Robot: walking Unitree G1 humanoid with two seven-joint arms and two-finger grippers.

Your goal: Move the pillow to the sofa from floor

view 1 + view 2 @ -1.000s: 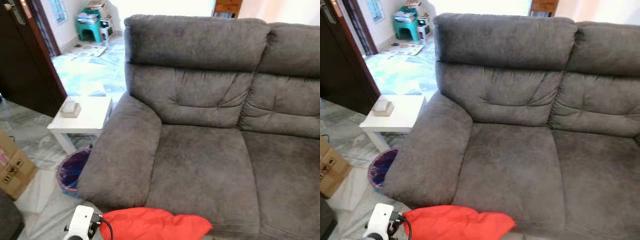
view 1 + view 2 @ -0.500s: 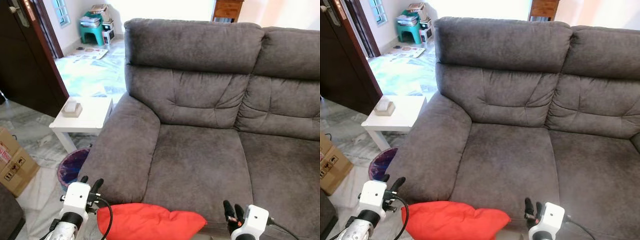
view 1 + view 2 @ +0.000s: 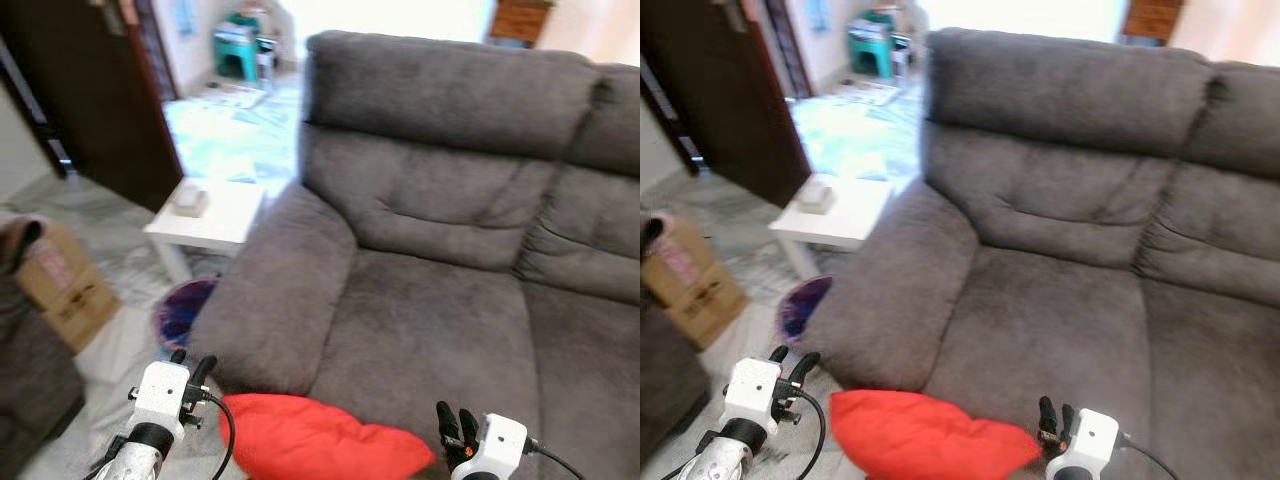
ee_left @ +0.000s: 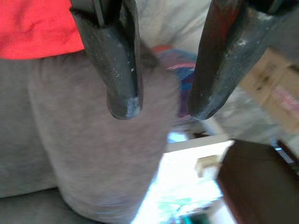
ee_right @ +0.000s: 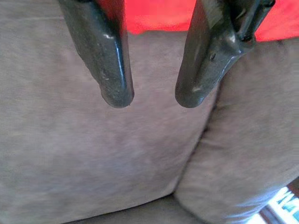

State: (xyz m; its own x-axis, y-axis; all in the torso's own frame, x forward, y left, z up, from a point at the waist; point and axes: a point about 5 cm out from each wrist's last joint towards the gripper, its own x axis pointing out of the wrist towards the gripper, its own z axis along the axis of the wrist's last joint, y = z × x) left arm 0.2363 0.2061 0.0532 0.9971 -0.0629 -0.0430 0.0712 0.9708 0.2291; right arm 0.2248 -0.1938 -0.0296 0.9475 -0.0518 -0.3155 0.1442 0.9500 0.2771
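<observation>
1. since half a second earlier the whole head view had swung, so the grey suede sofa (image 3: 450, 250) sat further right and more of the floor showed on the left; the red fabric pillow (image 3: 320, 440) lay much as before against the front edge of the seat, between the two arms.
2. left eye view: the left gripper (image 3: 195, 368) hung beside the sofa's armrest, just left of the pillow, and the right gripper (image 3: 452, 425) stood just right of it. a white side table (image 3: 215, 215), a purple waste bin (image 3: 180, 312) and a brown cardboard box (image 3: 65, 285) stood to the left.
3. right eye view: same layout; the pillow (image 3: 925, 435) appeared to rest low at the seat's front, not on the cushion.
4. left wrist view: its fingers (image 4: 121, 70) were parted and held nothing, with the pillow at one corner.
5. right wrist view: the fingers (image 5: 110, 60) were likewise apart and empty above the seat.
6. judged from this, the move had yet to be done; the pillow still needed lifting from the floor onto the seat.
</observation>
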